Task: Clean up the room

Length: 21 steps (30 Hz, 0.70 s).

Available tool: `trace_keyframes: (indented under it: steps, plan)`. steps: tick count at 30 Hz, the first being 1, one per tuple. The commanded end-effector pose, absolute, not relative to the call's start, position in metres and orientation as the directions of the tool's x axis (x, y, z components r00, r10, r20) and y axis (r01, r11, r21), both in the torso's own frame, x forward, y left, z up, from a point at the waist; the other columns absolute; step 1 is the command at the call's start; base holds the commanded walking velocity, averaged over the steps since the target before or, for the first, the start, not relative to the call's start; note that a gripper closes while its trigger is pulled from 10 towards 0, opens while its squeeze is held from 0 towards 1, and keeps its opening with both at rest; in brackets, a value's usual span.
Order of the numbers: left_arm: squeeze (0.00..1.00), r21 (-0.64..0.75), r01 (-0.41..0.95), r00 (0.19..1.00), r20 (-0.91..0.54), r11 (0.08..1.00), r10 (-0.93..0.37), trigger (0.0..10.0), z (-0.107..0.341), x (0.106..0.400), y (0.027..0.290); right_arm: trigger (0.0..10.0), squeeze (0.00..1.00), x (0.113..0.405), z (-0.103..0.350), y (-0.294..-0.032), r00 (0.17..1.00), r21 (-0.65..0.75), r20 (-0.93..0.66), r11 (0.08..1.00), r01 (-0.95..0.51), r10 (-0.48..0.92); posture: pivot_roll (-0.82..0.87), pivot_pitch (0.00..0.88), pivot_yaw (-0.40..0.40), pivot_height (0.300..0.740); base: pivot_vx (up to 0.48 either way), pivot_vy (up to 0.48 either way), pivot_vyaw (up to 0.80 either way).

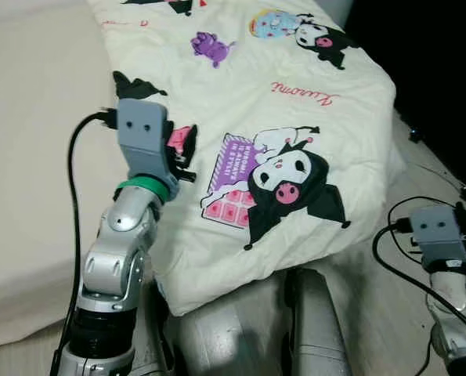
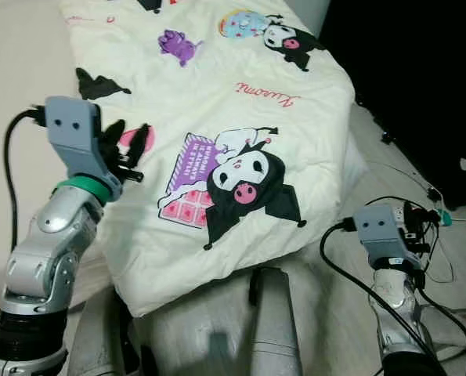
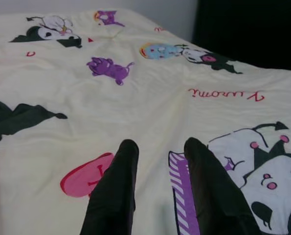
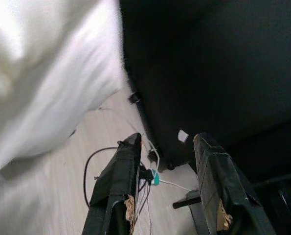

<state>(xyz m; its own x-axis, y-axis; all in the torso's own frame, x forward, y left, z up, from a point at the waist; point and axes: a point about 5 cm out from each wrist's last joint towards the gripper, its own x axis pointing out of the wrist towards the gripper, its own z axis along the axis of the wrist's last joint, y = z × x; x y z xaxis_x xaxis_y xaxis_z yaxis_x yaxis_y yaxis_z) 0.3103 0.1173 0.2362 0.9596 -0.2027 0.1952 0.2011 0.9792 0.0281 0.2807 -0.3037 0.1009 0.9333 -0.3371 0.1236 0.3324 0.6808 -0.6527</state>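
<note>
- pale bed [image 1: 29, 157] fills the left side of the frame, and a cream blanket [image 1: 295, 102] with cartoon pictures lies over it, from the top middle down to the lower middle.
- one big picture on the blanket shows a black and white cartoon face [image 1: 289, 182] near the middle of the frame.
- the blanket's lower edge hangs off the bed, above the robot's grey body at the bottom.
- left gripper [image 3: 157, 161] sits at the left middle, just over the blanket, beside a pink shape [image 3: 84, 178]. its jaws are open, with nothing in them.
- right gripper [image 4: 167, 161] is low at the right edge, well apart from the blanket. its jaws are open and hold nothing.
- light floor [image 2: 373, 149] at the right has thin cables [image 2: 436, 192] on it, next to a dark area.
</note>
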Motion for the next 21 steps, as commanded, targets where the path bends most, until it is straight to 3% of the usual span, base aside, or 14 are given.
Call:
trace_keyframes:
  steps: [1, 3, 10, 16, 18, 19, 21]
  plan:
    - [0.0, 0.023, 0.192, 0.963, 0.187, 0.981, -0.193, 10.0, 0.234, 0.309, 0.121, 10.0, 0.0, 0.276, 0.082, -0.299, 0.95, -0.676, 0.031, 0.693, 0.25, -0.312, -0.06, 0.204, 0.116, 0.526, 0.0, 0.0, 0.0]
    - [0.0, 0.024, 0.188, 0.965, 0.184, 0.982, -0.189, 10.0, 0.233, 0.308, 0.122, 10.0, 0.0, 0.281, 0.067, -0.282, 0.977, -0.673, -0.045, 0.729, 0.126, -0.21, -0.05, 0.208, 0.124, 0.526, 0.0, 0.0, 0.0]
    - [0.0, 0.031, 0.184, 0.965, 0.186, 0.982, -0.187, 10.0, 0.236, 0.308, 0.124, 10.0, 0.0, 0.3, 0.057, -0.25, 0.991, -0.636, -0.126, 0.771, -0.045, -0.046, -0.02, 0.216, 0.136, 0.526, 0.0, 0.0, 0.0]
    - [0.0, 0.037, 0.178, 0.966, 0.183, 0.983, -0.182, 10.0, 0.236, 0.308, 0.126, 10.0, 0.0, 0.309, 0.063, -0.241, 0.995, -0.668, -0.1, 0.742, -0.062, -0.006, -0.02, 0.22, 0.138, 0.526, 0.0, 0.0, 0.0]
    - [0.0, 0.039, 0.177, 0.966, 0.182, 0.983, -0.181, 10.0, 0.236, 0.307, 0.127, 10.0, 0.0, 0.314, 0.071, -0.238, 0.998, -0.684, -0.062, 0.728, -0.052, 0.012, -0.01, 0.221, 0.138, 0.526, 0.0, 0.0, 0.0]
    - [0.0, 0.04, 0.176, 0.967, 0.181, 0.984, -0.18, 10.0, 0.236, 0.306, 0.127, 10.0, 0.0, 0.327, 0.099, -0.229, 0.995, -0.712, 0.069, 0.703, -0.001, 0.072, -0.02, 0.222, 0.139, 0.526, 0.0, 0.0, 0.0]
    - [0.0, 0.04, 0.176, 0.967, 0.181, 0.984, -0.18, 10.0, 0.236, 0.306, 0.127, 10.0, 0.0, 0.327, 0.099, -0.229, 0.995, -0.712, 0.069, 0.703, -0.001, 0.072, -0.02, 0.222, 0.139, 0.526, 0.0, 0.0, 0.0]
